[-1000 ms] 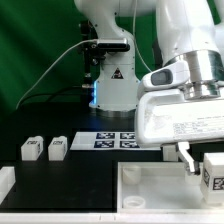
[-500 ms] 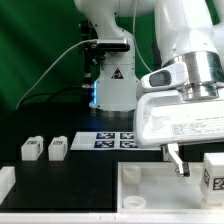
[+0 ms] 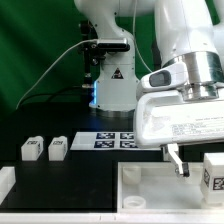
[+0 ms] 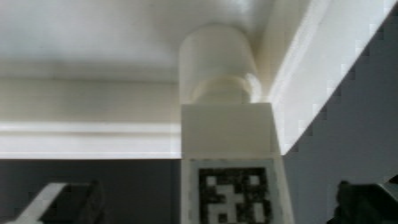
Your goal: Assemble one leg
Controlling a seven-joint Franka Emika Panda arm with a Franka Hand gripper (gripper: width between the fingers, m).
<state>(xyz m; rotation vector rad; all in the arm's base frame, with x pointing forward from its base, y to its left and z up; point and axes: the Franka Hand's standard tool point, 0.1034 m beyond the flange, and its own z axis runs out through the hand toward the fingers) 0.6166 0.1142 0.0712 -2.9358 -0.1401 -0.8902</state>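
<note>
The hand [image 4: 214,205] is released: in the wrist view its two dark fingers [image 4: 50,202] sit wide apart at either side, and neither touches anything. The leg [image 4: 228,140] lies in the gap between them, tag facing the camera and its rounded peg end pointing toward a corner of the white raised rim beyond it.

In the exterior view that same leg [image 3: 213,172] stands at the exterior view's right edge, on the large white panel [image 3: 150,171] with the raised rim. One finger [image 3: 178,160] hangs just beside it, toward the exterior view's left, with a small gap between finger and leg. The second finger cannot be made out in that view.

Two more legs [image 3: 31,149] [image 3: 57,148] stand side by side on the black tabletop [image 3: 80,185], well apart from the hand at the exterior view's left. The marker board [image 3: 115,140] lies flat between them and the hand, in front of the arm's base. Another white part [image 3: 5,182] shows at the lower left edge, cut off by the frame. Nothing stands between the fingers and the leg.
</note>
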